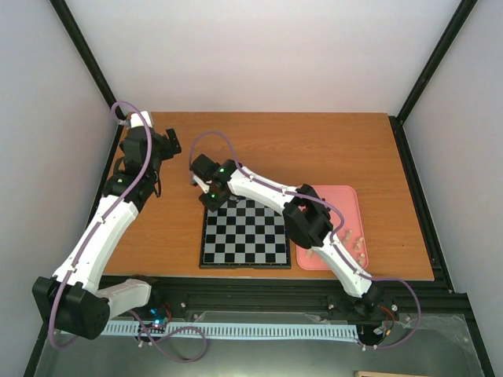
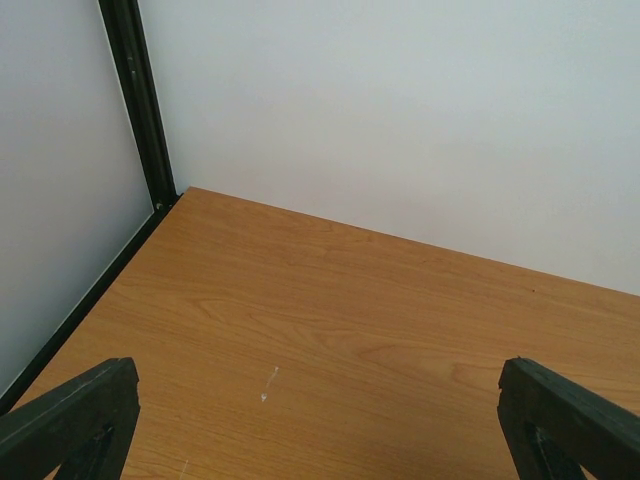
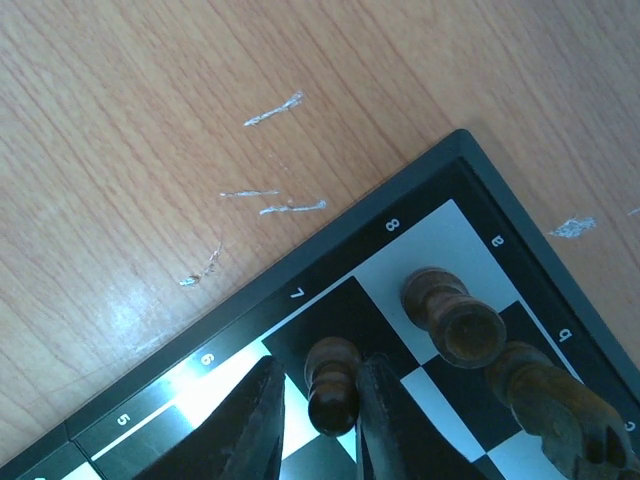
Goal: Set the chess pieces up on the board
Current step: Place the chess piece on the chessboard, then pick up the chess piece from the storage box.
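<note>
Wood tabletop point(image 3: 120, 150), board point(image 3: 330, 255) corner. Right gripper point(image 3: 320, 365) jaws are straddling the dark pawn point(image 3: 333, 385), gap showing one side, so released. Pawn's looking light, stiff, slick, tippy: pinch below its head. Left gripper point(image 2: 318, 385) is hanging wide apart.

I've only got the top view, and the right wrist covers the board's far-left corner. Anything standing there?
Observer: Yes, three dark pieces stand upright in that corner of the board.
Operator: Where's the right gripper against them?
Observer: The right gripper has its fingers either side of one, the pawn next to the corner piece.
Operator: Clamped on it?
Observer: No; a gap shows between one finger and the pawn.
</note>
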You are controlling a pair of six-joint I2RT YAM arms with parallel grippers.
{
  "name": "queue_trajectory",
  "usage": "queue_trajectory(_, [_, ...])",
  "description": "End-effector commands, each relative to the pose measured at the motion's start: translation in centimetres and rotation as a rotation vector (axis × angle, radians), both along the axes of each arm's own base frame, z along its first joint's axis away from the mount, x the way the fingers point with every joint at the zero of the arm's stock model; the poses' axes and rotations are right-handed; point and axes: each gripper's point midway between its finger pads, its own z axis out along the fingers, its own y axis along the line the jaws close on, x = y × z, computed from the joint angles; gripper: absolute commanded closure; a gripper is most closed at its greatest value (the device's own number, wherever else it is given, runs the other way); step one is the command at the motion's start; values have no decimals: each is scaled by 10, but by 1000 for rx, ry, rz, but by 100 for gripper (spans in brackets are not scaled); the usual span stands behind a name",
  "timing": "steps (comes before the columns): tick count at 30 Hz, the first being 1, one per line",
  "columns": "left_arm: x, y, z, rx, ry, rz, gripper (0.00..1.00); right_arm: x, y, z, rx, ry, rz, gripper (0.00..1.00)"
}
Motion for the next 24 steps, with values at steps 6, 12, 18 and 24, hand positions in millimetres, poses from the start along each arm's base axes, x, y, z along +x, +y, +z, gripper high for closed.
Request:
queue_trajectory(6, [1, 1, 10, 9, -27, 5, 0, -7, 0, 33, 61, -14, 23, 75])
queue_trajectory(12, [-1, 0, 11, 6, -31, 1, 0, -4, -7, 36, 46, -46, 1, 75])
queue_trajectory(18, [0, 0, 11, 7, -28, -1, 0, -5, -12, 58, 73, -78, -6, 71])
queue_trajectory(24, [1, 0, 10, 8, -26, 1, 0, -6, -33, 104, 122, -180, -53, 56])
